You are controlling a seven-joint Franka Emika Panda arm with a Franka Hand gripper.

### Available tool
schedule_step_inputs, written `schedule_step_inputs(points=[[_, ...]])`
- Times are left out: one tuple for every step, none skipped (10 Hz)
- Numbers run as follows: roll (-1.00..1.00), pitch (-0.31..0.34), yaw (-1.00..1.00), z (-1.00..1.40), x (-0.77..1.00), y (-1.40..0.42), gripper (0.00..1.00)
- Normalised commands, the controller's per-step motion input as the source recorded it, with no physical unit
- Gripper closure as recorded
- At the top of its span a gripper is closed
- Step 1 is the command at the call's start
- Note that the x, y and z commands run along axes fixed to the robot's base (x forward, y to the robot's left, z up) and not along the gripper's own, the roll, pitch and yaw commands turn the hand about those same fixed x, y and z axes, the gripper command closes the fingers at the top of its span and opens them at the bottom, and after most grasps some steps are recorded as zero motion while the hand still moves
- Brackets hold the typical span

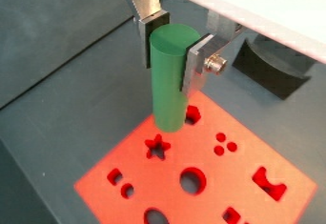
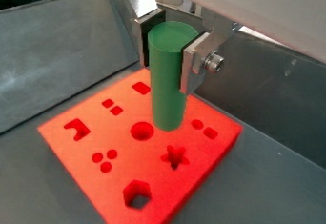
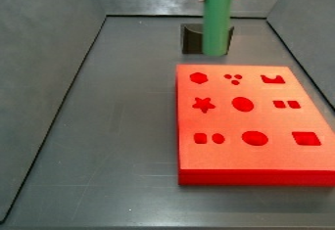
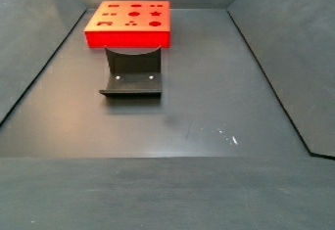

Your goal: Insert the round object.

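Note:
My gripper (image 1: pixel 173 61) is shut on the upper end of the round object (image 1: pixel 167 85), a long plain green peg, and holds it upright; both wrist views show this (image 2: pixel 170 61). The peg (image 2: pixel 170 85) hangs over the red board (image 1: pixel 128 171), its lower end apart from the surface. The board (image 2: pixel 128 161) has several shaped holes, among them a round hole (image 1: pixel 193 180) that also shows in a wrist view (image 2: pixel 144 131). In a side view the peg (image 3: pixel 217 19) hangs over the board's far edge (image 3: pixel 249 161). The gripper's fingers show at the top of the first side view.
The dark fixture (image 4: pixel 131 77) stands on the floor right next to the red board (image 4: pixel 131 33), and shows behind the peg in a side view (image 3: pixel 193 38). Grey walls (image 3: pixel 78 77) enclose the floor on all sides.

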Motion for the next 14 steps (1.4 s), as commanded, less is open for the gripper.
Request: schedule_step_inputs(points=[[0.34,-0.014,0.0,0.0,0.99,-0.32,1.0],[0.39,0.0,0.0,0.0,0.97,-0.27,1.0],[0.49,0.0,0.0,0.0,0.92,-0.18,1.0],[0.5,0.061,0.0,0.0,0.78,-0.28,1.0],[0.27,0.067,0.0,-0.09,0.9,-0.43,1.0],[0.16,0.013,0.0,-0.18,1.0,-0.3,1.0],[0.26,0.174,0.0,-0.54,0.94,-0.26,1.0],[0.24,0.299,0.0,-0.46,0.78,-0.32,1.0],[0.2,0.387,-0.01,-0.34,0.6,-0.29,1.0],[0.19,0.416,-0.03,-0.3,0.57,-0.25,1.0],[0.18,0.44,-0.06,-0.22,0.55,-0.05,1.0],[0.23,0.461,0.0,-0.05,0.68,0.1,1.0],[0.29,0.429,0.0,0.0,0.68,0.17,1.0],[0.22,0.406,0.0,0.0,0.75,0.12,1.0]])
